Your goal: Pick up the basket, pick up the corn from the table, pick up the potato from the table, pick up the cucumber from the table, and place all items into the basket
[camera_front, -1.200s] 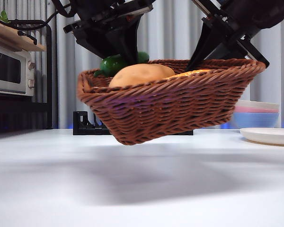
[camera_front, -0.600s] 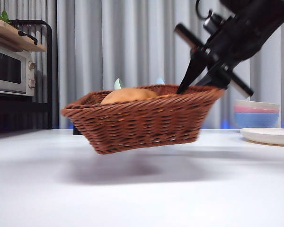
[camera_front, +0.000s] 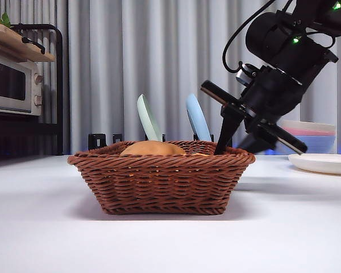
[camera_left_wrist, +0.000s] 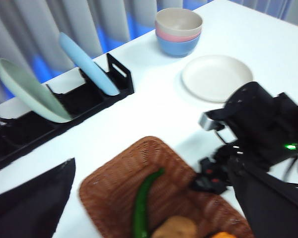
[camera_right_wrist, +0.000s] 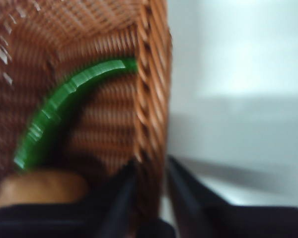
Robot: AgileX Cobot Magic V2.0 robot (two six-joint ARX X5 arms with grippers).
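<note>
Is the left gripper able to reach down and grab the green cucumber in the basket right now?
Probably yes. The cucumber lies uncovered in the open basket, beside the potato, with nothing above it. The right gripper grips only the basket's rim at one side.

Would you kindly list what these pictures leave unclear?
- Front view: the cucumber is hidden behind the basket wall; only the potato top shows.
- Left wrist view: the corn is cut off by the edge.
- Right wrist view: motion blur smears the right end effector astride the rim.
</note>
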